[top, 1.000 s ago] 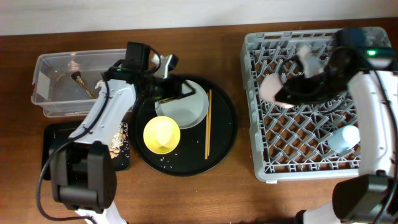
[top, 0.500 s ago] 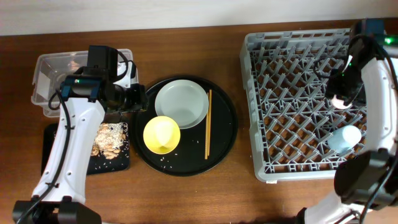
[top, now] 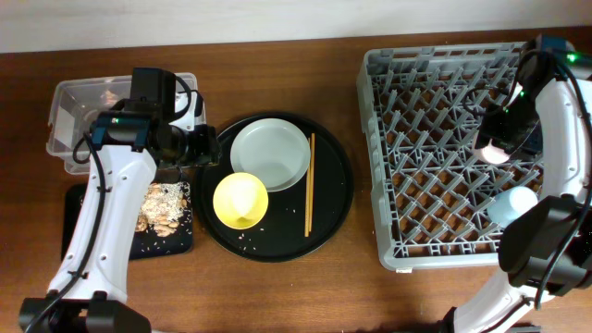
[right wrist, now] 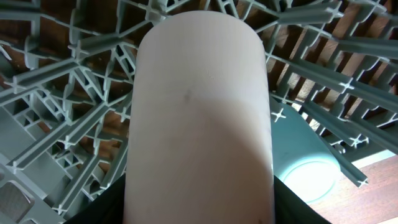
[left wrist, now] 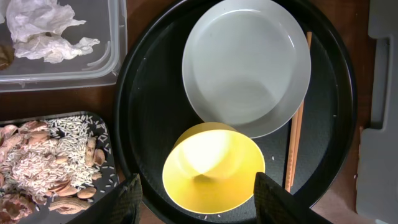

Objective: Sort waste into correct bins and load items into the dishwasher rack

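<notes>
- Two arms showed overhead. The right gripper (top: 498, 139) hung above the dishwasher rack (top: 435, 157), clamped on the pink cup (top: 490, 151), apparently to seat it near the light blue cup (top: 511, 205). The left gripper (top: 205, 146) hovered well apart from the rack.
- Left wrist: its fingers were partly open and empty over the yellow bowl (left wrist: 211, 165), likely the next pickup. The chopsticks (left wrist: 297, 124) lay on the bowl's rack side.
- Right wrist: the cup filled the view above the rack's pegs, held lengthwise for lowering between them.
</notes>
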